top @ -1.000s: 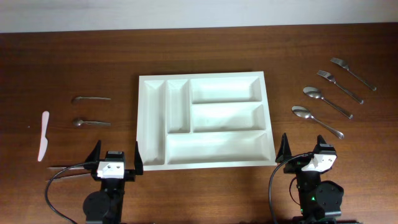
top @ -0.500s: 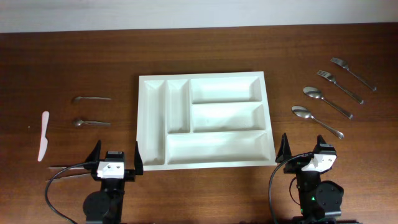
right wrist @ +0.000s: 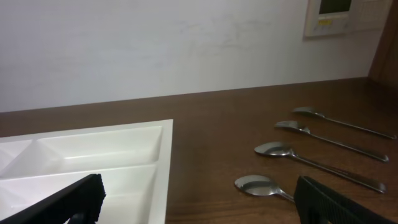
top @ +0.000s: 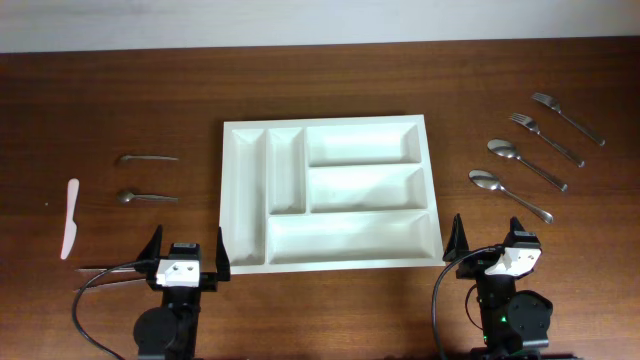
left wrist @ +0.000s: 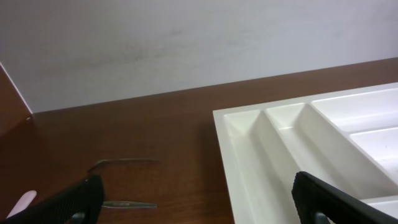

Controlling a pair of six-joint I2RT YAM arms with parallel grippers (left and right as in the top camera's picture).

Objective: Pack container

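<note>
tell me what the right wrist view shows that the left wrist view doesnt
Only right wrist: two large spoons and two forks lying on the table to the right of the container, plus a wall panel. Only left wrist: two small spoons and a white knife tip, to the left of the container. Both: the white container, the wooden table, the pale wall, and that arm's own open fingers, the left fingers or right fingers.

A white five-compartment container point(top: 328, 193) lies flat and empty at the centre of the wooden worktop point(top: 120, 100)
</note>
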